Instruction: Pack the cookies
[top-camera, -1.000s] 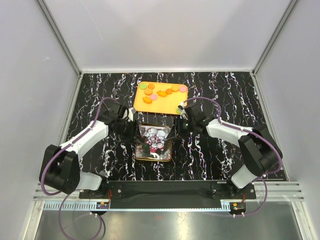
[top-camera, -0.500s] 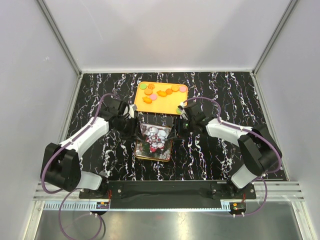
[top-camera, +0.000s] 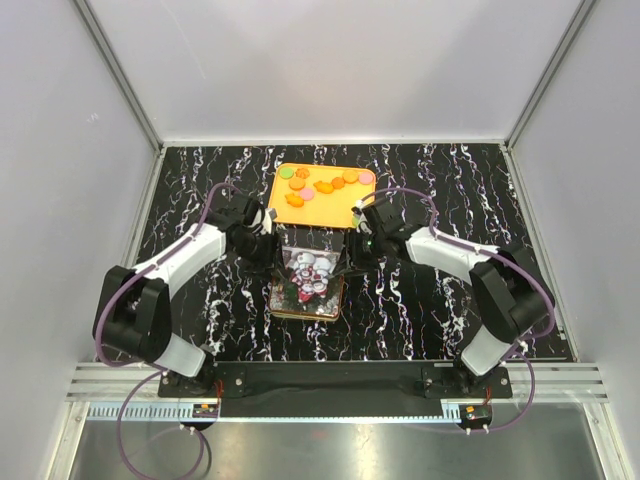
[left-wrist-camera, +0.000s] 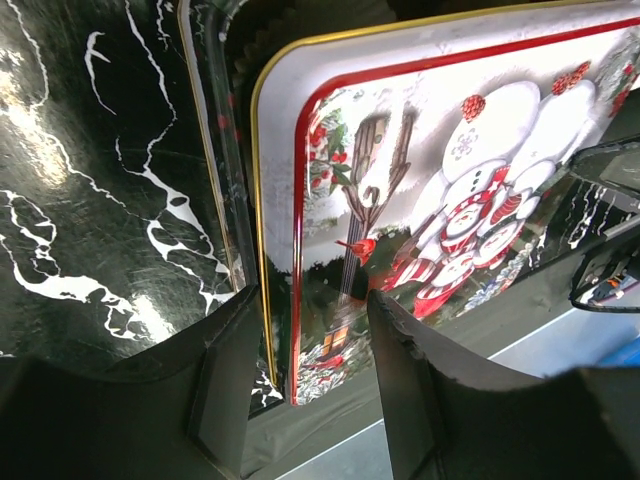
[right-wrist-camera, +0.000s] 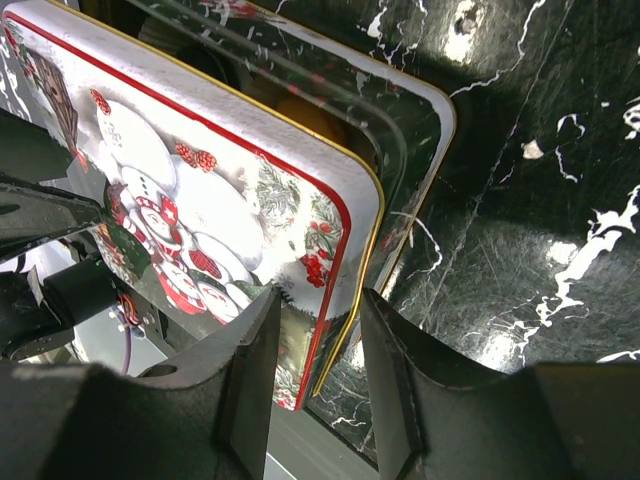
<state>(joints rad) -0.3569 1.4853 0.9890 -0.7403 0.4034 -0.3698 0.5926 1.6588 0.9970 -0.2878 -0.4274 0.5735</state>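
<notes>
Several cookies, orange, pink and green, lie on an orange tray at the back. In front of it a square tin lid with a snowman picture hangs tilted over the open tin. My left gripper is part open around the lid's left edge, whose rim runs between its fingers. My right gripper is part open around the lid's right corner. The tin's rim shows beneath the lid, with one orange cookie inside.
The black marbled table runs out to both sides of the tin. White walls close in the left, right and back. The arm bases stand on a rail at the near edge.
Both grippers have hardly moved, with the lid between them. The left arm's elbow has swung inward.
</notes>
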